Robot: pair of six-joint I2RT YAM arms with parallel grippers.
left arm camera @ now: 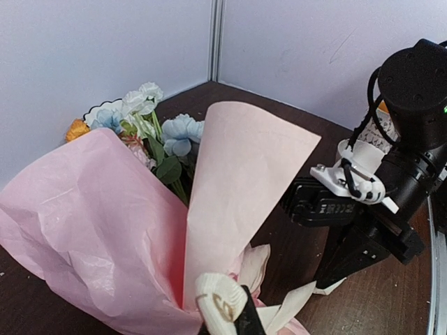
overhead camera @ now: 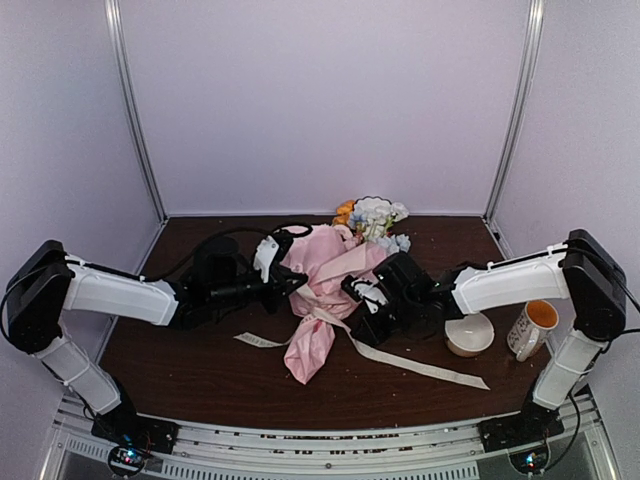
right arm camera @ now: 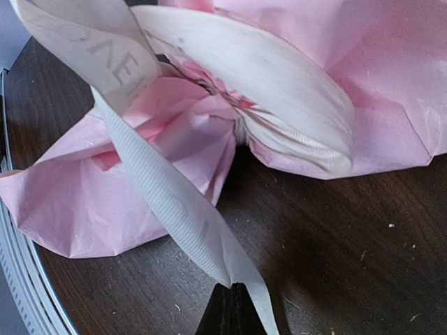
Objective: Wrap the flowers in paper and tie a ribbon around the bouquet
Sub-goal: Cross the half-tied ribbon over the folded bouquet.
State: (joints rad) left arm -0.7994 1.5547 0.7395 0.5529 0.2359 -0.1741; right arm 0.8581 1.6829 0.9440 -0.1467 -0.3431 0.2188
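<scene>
Dark table (overhead camera: 200,370), pink bouquet (overhead camera: 320,262), lilac walls (overhead camera: 320,100)

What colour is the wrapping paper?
Light pink; the paper shows best from the left wrist.

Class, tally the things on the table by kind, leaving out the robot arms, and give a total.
flowers: 1 bunch
paper: 1
ribbon: 1
bowl: 1
mug: 1
scalloped dish: 1
Total: 6
</scene>
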